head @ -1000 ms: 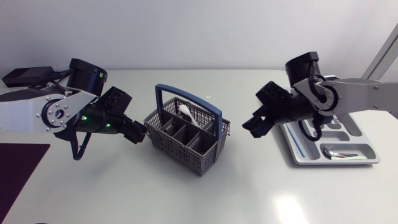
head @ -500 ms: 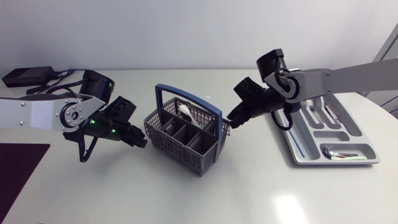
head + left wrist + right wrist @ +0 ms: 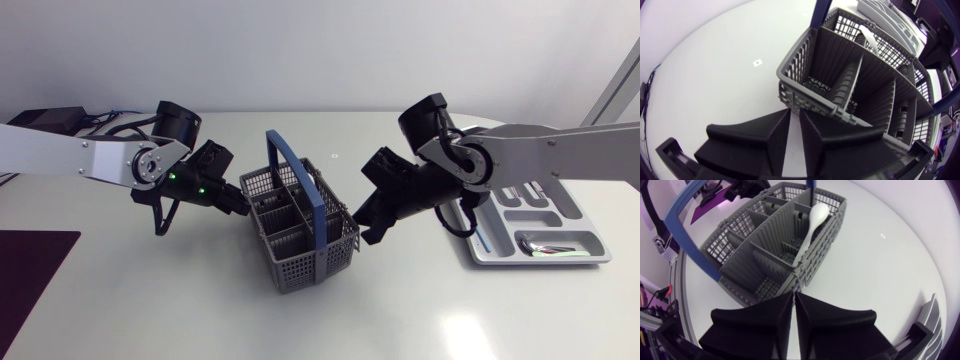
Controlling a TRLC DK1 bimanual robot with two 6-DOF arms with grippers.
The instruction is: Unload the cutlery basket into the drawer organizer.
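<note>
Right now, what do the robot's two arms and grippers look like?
The left arm and right arm have silver-grey links, black joints and black cable loops; green lights glow at the left wrist. The left gripper and right gripper are matte black with wedge fingers.

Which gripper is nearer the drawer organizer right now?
Right. The right gripper is at the side of the basket that faces the drawer organizer. The left gripper is at the basket's opposite side, with the whole basket between it and the organizer.
</note>
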